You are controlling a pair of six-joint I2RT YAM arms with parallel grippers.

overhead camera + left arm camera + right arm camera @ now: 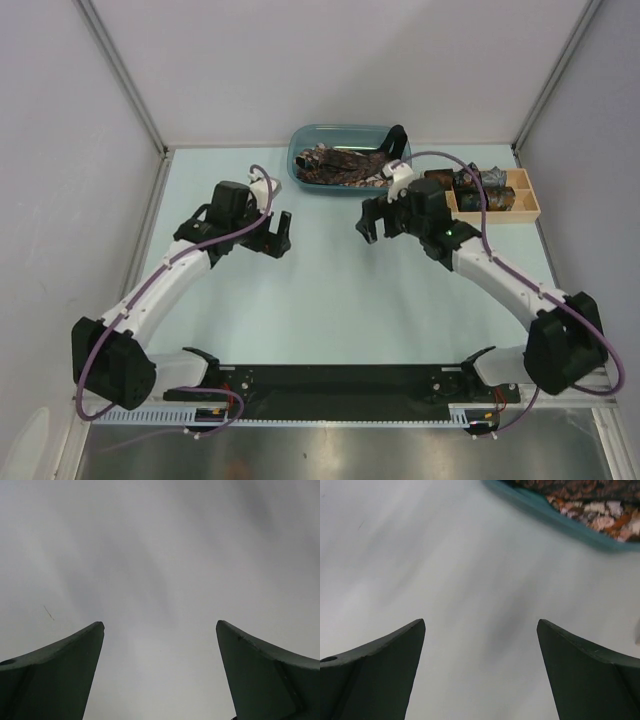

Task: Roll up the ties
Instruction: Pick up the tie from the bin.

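Note:
Loose ties with dark brown and maroon prints lie heaped in a teal bin at the back of the table. Rolled tie coils sit in a wooden tray at the back right. My left gripper is open and empty over bare table left of centre; its view shows only table. My right gripper is open and empty just in front of the bin. The right wrist view shows the bin's rim and patterned tie fabric at top right.
Grey walls close in the table on the left, back and right. A black rail runs along the near edge between the arm bases. Purple cables loop from both arms.

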